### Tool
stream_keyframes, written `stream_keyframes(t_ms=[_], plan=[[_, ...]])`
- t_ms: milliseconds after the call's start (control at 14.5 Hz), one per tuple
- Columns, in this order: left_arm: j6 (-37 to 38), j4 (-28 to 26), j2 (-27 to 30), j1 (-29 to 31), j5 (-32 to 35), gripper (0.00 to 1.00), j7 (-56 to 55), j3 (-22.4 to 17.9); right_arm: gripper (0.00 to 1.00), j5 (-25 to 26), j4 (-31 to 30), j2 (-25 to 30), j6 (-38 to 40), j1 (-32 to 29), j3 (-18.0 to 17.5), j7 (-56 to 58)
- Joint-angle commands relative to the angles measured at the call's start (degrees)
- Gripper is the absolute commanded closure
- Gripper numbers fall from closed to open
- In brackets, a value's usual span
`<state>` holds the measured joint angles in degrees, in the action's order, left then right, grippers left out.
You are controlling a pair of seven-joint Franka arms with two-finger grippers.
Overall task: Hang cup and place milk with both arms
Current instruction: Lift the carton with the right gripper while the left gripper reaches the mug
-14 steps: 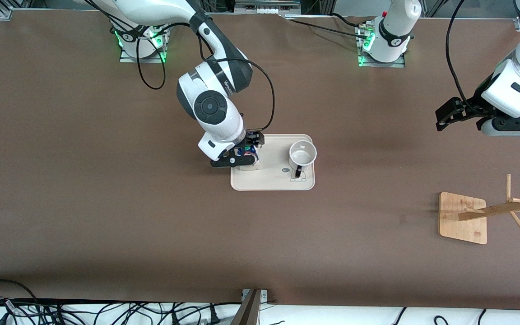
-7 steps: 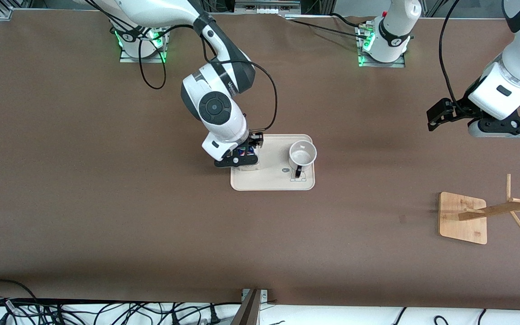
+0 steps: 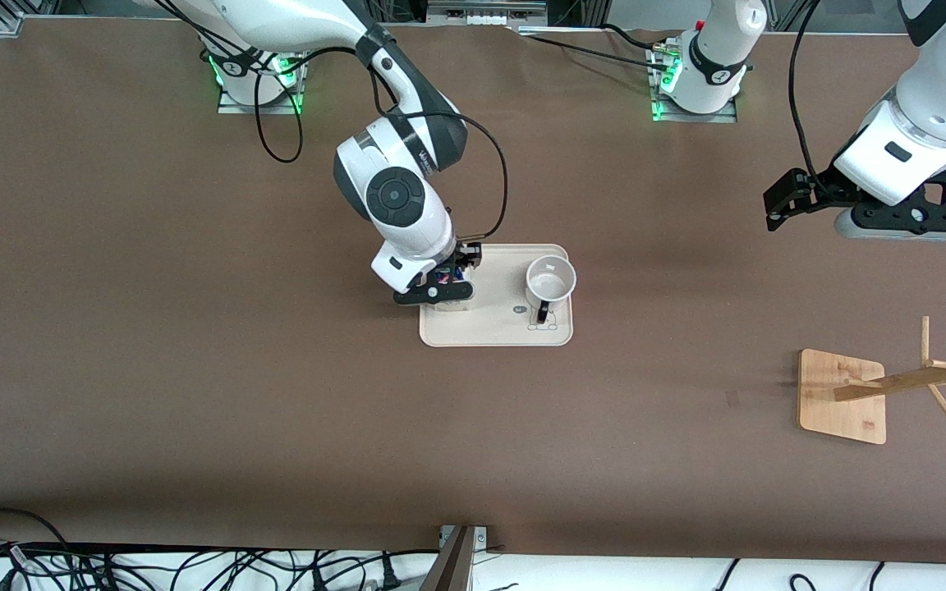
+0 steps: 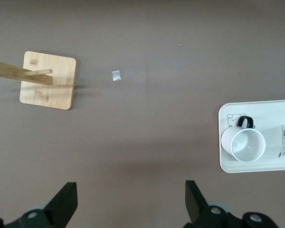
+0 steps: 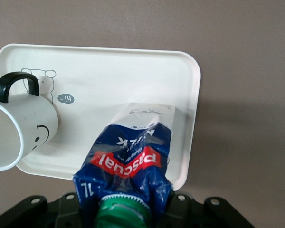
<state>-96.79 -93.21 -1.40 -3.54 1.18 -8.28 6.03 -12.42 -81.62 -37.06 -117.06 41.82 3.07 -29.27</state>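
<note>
The milk (image 3: pixel 446 281), a blue, red and white carton with a green cap (image 5: pixel 123 213), stands on the cream tray (image 3: pixel 493 331) at the end toward the right arm. My right gripper (image 3: pixel 438 289) is shut on the carton's top (image 5: pixel 128 156), one finger on each side. The cup (image 3: pixel 551 281), white with a black handle, stands upright on the same tray beside the milk; its smiley face shows in the right wrist view (image 5: pixel 23 128). My left gripper (image 3: pixel 904 220) hangs open and empty above bare table toward the left arm's end. The left wrist view shows the cup (image 4: pixel 247 145) and the wide-apart fingers (image 4: pixel 66 197).
A wooden cup rack (image 3: pixel 842 396) with pegs stands near the left arm's end, nearer the front camera than the tray; it also shows in the left wrist view (image 4: pixel 47 80). A small scrap (image 3: pixel 732 398) lies on the table between tray and rack.
My left arm has moved a little toward the tray. My right arm has shifted slightly at the carton. Cup, tray and rack have not moved.
</note>
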Motion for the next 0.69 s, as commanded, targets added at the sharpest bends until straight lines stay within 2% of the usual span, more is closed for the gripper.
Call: stream_keyframes(t_ms=[0, 346, 622], plan=[[-1.1, -2.2, -0.4, 0.0, -1.2, 0.00, 2.0, -0.2, 0.51, 0.6, -0.1, 1.4, -0.3, 0.9, 0.6, -2.7], [-2.2, -3.8, -5.5, -0.1, -3.0, 0.00, 1.3, 0.1, 0.51, 1.0, -0.3, 5.0, 2.1, 1.1, 1.1, -5.4], [-8.2, -6.1, -8.4, -0.1, -9.0, 0.00, 1.1, 1.8, 0.51, 2.2, -0.1, 12.5, 11.5, 0.8, 4.1, -4.1]])
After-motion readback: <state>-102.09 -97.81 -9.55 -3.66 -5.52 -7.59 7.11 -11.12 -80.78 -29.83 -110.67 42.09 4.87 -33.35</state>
